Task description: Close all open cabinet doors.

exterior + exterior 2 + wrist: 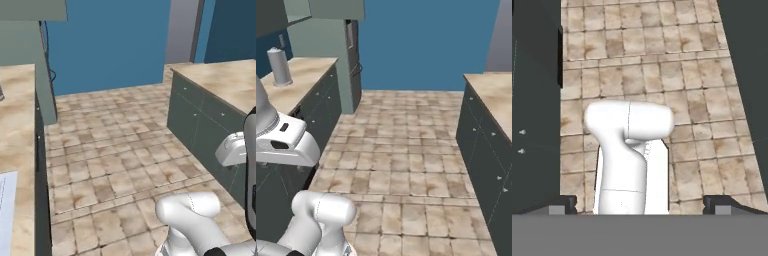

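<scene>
Grey-green tall side panel stands at far end of left counter (303,75), well apart from gripper (640,205), fingers spread w/ nothing held; robot should look for an open door, then push it flat near its free edge.

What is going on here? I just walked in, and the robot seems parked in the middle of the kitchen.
The robot stands on the tiled floor in the aisle between the left counter and the right counter, handling nothing. Its tool is open and empty, aimed down at the floor. The cabinet doors below the right counter look shut. Whether any door is open cannot be told from here.
</scene>
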Robot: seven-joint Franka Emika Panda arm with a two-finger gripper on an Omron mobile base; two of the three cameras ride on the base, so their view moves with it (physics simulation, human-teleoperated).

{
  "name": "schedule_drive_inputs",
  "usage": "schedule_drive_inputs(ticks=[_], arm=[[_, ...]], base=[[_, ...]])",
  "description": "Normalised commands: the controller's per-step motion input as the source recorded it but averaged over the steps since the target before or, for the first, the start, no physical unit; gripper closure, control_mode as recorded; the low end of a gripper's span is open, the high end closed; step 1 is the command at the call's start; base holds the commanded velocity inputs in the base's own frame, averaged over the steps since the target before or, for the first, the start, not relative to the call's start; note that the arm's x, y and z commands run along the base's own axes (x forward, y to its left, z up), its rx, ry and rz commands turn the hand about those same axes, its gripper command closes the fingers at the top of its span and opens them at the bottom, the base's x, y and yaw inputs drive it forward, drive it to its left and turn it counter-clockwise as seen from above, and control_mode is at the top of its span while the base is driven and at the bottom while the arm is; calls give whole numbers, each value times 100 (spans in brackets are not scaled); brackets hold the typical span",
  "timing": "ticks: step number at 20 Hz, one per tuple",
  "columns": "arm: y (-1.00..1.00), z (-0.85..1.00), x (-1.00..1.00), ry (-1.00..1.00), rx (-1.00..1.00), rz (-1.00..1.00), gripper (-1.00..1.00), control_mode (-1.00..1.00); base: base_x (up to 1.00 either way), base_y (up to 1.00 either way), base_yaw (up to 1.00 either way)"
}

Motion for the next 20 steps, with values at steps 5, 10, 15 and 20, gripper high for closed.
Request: schedule_drive_inputs(ticks=[5,10,15,20], arm=[[0,0,0,0,0,0,-100,100],[0,0,0,0,0,0,-100,100],[0,0,0,0,0,0,-100,100],[0,0,0,0,0,0,-100,100]], base=[[100,0,-10],[100,0,-10],[95,0,-8],[98,0,-6]])
